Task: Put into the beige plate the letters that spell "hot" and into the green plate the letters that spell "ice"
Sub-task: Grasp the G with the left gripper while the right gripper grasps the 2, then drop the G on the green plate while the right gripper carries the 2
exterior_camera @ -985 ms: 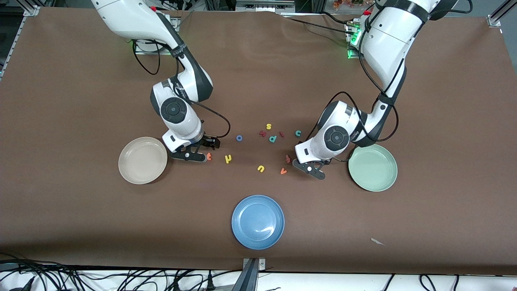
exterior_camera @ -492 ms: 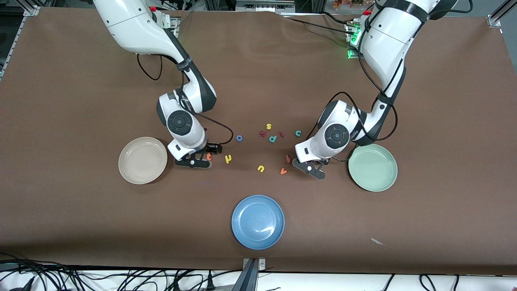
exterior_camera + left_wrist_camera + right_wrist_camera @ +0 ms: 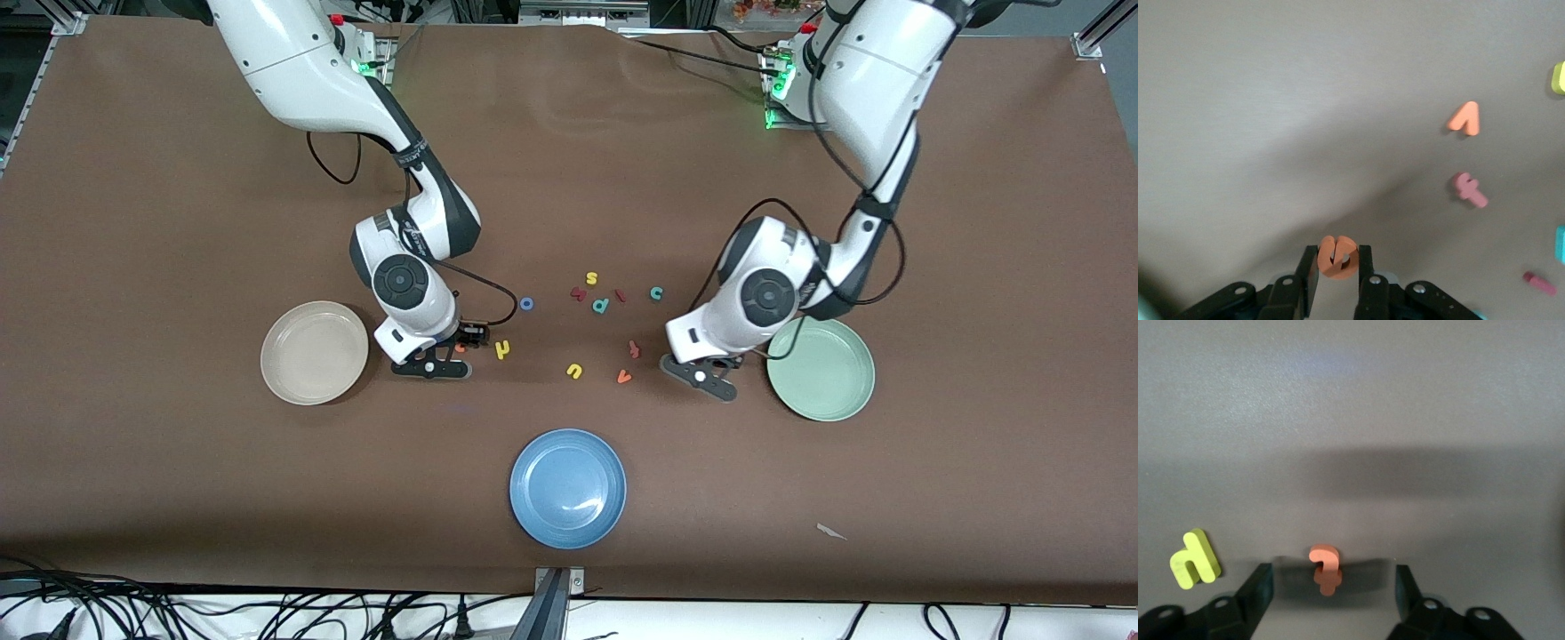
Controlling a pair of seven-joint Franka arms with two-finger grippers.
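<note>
holding the orange "e" (image 3: 1337, 256) pinched between the left gripper (image 3: 1338, 280) fingers, clear of the table in the left wrist view. left gripper (image 3: 702, 373) hanging low over bare table just beside the green plate (image 3: 822, 400), toward the blue plate (image 3: 533, 507) side of its rim. orange "v" (image 3: 1464, 119) and red cross-shaped letter (image 3: 1469, 189) lying ahead of the jaws, untouched.

straddling the orange "t" (image 3: 1324, 568) with the right gripper (image 3: 1331, 587), fingers apart with a clear gap to the letter on either side, nothing gripped yet. right gripper (image 3: 436, 366) down at the table between the beige plate (image 3: 284, 382) and the yellow "h" (image 3: 503, 349); "h" (image 3: 1195, 560) just outside one finger.

both plates bare of letters. blue "o" (image 3: 526, 304), dark red "i" (image 3: 621, 295), teal "c" (image 3: 656, 292) all on the table between the two grippers.

step in hand, as judged: first letter of each word being collected, "e" already picked, "t" about to be.

next move, left: carry over the green plate's middle, lower, release. next move, right: close squarely on the "t" without nudging the "h", lift, cross to the beige plate. small foam piece, likely to twist or pop out if pinched off-centre.
</note>
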